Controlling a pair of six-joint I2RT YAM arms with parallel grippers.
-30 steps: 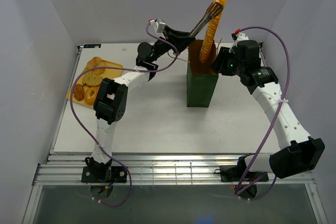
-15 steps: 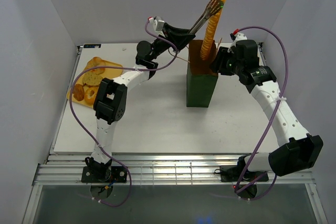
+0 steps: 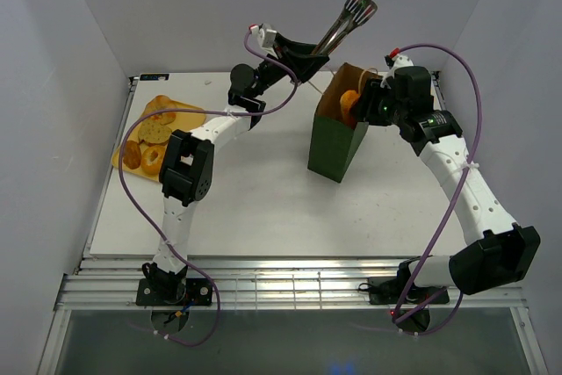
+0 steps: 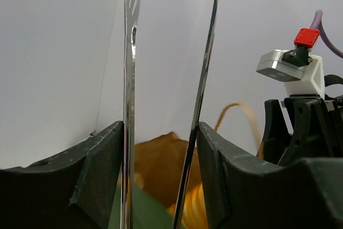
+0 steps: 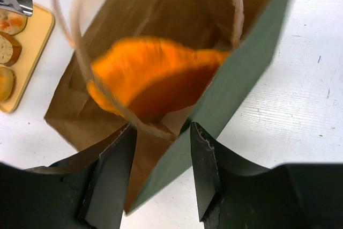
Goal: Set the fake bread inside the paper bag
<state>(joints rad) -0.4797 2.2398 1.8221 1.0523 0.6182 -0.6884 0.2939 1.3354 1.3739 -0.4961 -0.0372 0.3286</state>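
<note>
Overhead: left gripper clasps spread tongs; bag tilts, bread inside. Right wrist view alone shows right gripper straddling its rim, grip unclear

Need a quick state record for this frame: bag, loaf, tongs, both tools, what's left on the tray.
paper bag: tilted, mouth open
long loaf: inside the bag, orange end visible at the mouth
metal tongs: raised above the bag, tips apart, empty
left tool: clamped on the tongs' arms
right tool: fingers straddle the bag's rim; grip unclear
tray: left of the bag, several bread pieces on it
task: not finished
</note>
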